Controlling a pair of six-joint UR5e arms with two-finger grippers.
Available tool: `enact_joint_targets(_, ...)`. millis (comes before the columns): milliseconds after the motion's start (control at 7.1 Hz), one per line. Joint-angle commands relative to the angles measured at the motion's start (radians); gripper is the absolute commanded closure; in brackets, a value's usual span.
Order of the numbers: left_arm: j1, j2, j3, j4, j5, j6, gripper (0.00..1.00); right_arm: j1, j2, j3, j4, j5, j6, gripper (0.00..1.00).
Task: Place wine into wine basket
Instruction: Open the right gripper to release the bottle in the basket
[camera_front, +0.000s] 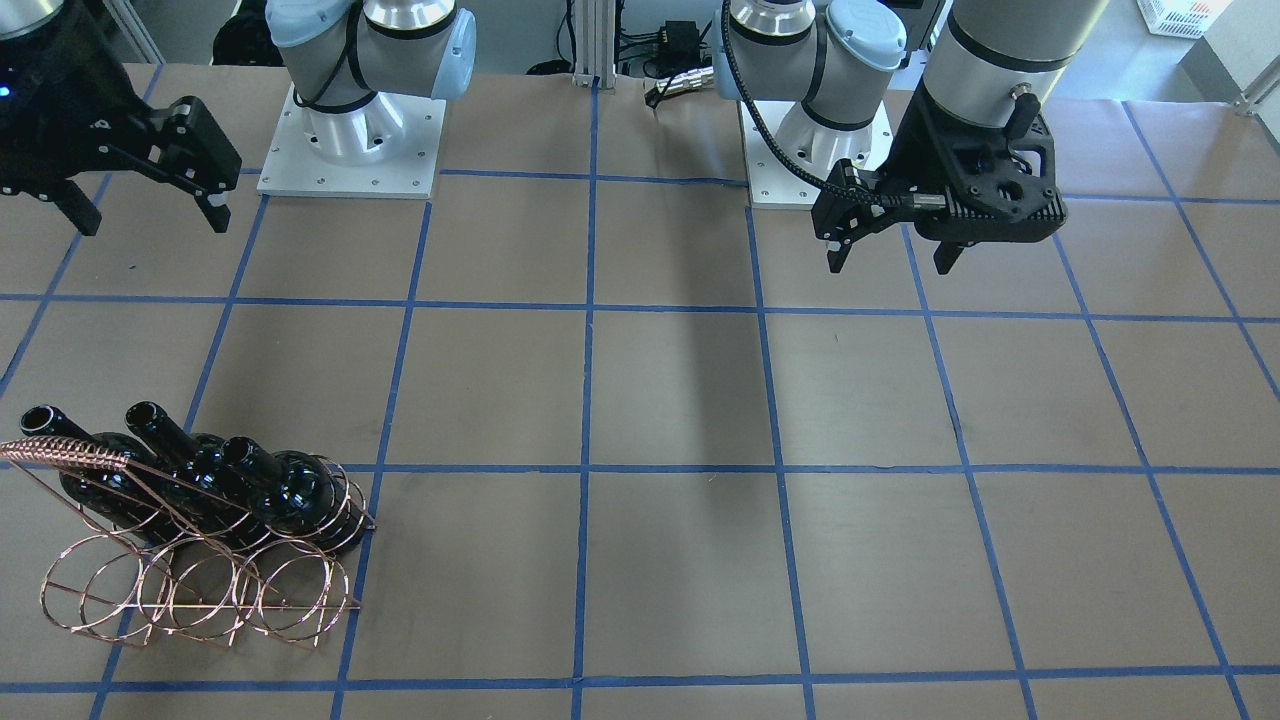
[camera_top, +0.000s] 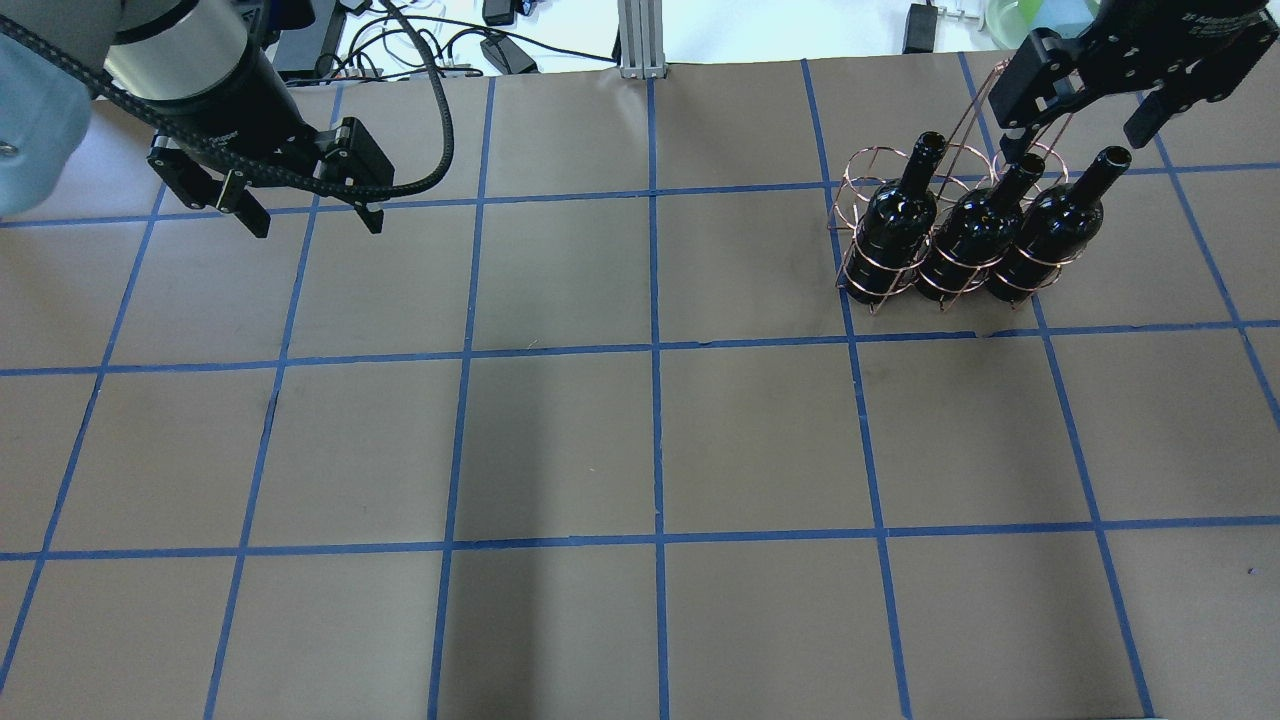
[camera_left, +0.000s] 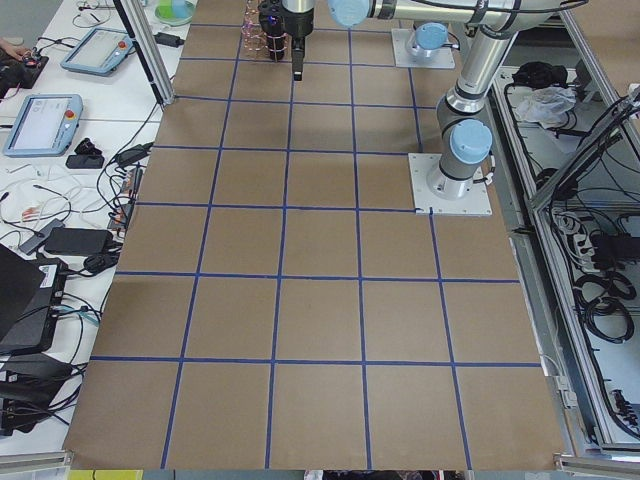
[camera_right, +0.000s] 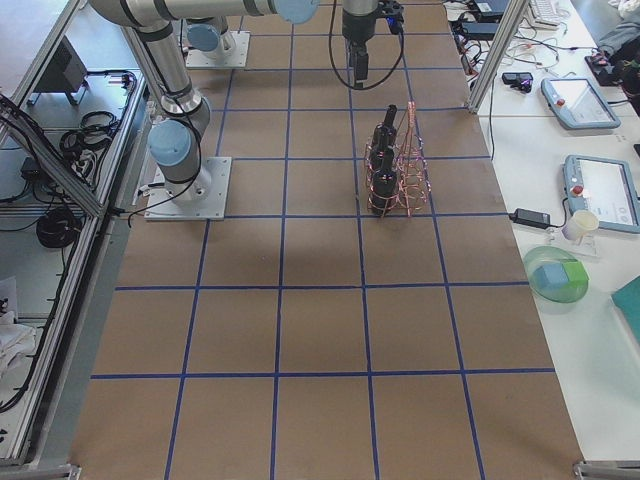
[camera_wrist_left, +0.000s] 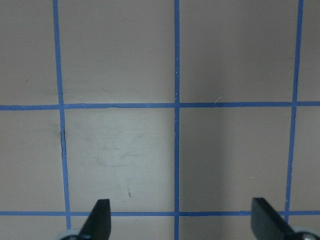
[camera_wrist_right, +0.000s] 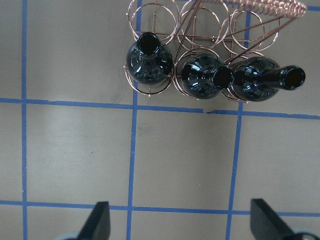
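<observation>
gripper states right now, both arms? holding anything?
left gripper: open, holding nothing.
right gripper: open, holding nothing.

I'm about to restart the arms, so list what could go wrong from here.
The open right gripper hangs above, beside the bottles; a low sweep might clip a neck or the basket handle. All three bottles fill one row, the other row empty, so a nudge could tip the wire basket.

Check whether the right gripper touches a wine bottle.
Apart. In the front-facing view the right gripper hangs open, far from the three bottles in the wine basket.
</observation>
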Motion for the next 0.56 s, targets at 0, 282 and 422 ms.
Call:
enact_joint_targets(0, -0.001, 0.0, -0.001, 0.0, 0.002, -0.002, 0.0, 0.023, -0.02, 0.0, 0.027, 0.001, 0.077, 0.0)
enact_joint_targets(282, -0.001, 0.003, -0.005, 0.002, 0.002, -0.002, 0.0, 0.052, -0.033, 0.002, 0.033, -0.02, 0.135, 0.0)
enact_joint_targets(422, -0.001, 0.003, -0.005, 0.002, 0.002, -0.002, 0.0, 0.068, -0.033, 0.002, 0.029, -0.042, 0.145, 0.0)
